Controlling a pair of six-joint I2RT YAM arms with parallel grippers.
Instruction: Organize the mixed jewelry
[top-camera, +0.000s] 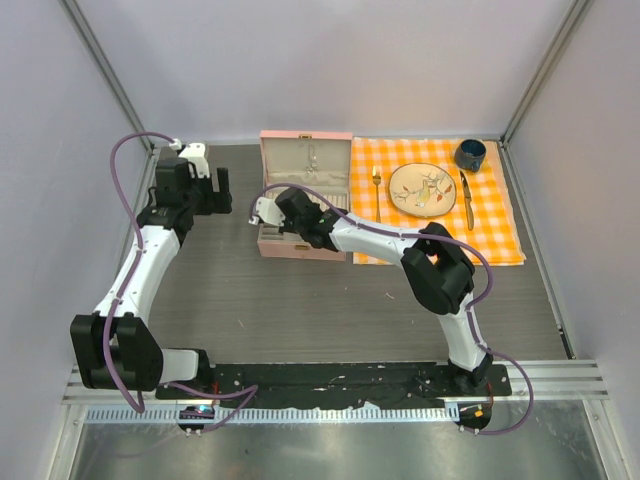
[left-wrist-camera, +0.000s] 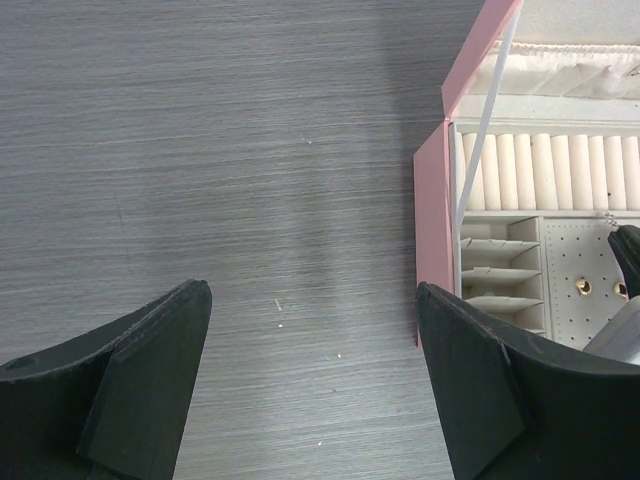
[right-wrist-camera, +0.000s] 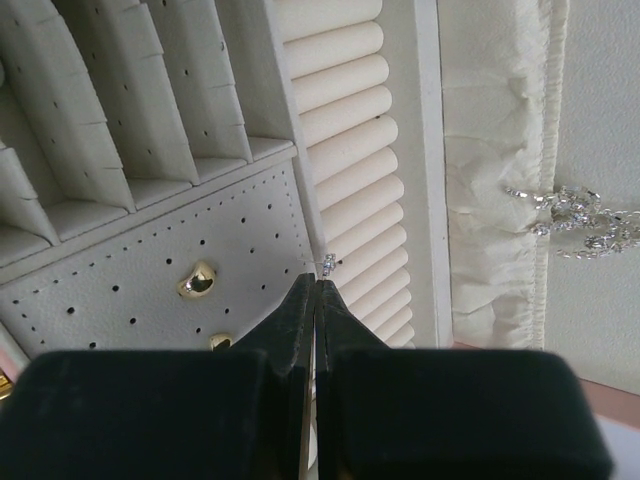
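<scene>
- Pink case (top-camera: 300, 249) lies open at the middle of the bench's (top-camera: 300, 320) far edge. The right arm reaches in over its tray.
- Right fingers (right-wrist-camera: 297, 312) are clenched flat together, with a tiny sparkling stud (right-wrist-camera: 328, 264) nipped at the very tips (the hold looks marginal).
- The stud hangs over the seam between the perforated panel (right-wrist-camera: 130, 290) and the ring rolls (right-wrist-camera: 350, 130). In the right wrist view the panel lies left of the tips and the rolls right. Gold studs (right-wrist-camera: 200, 281) sit in the panel.
- Judgement: the coming move is a short shift toward the panel and down into a free hole. The stud's long axis is too small to read.
- Chain (right-wrist-camera: 575, 215) lies against the lid pocket (right-wrist-camera: 490, 150).
- Left fingers (left-wrist-camera: 150, 370) are spread wide, holding nothing, over bare bench just beside the case's left wall. The right arm is far nearer the stud.
- Only a printed pattern is on the plate (top-camera: 400, 197), toward the far right corner.
</scene>
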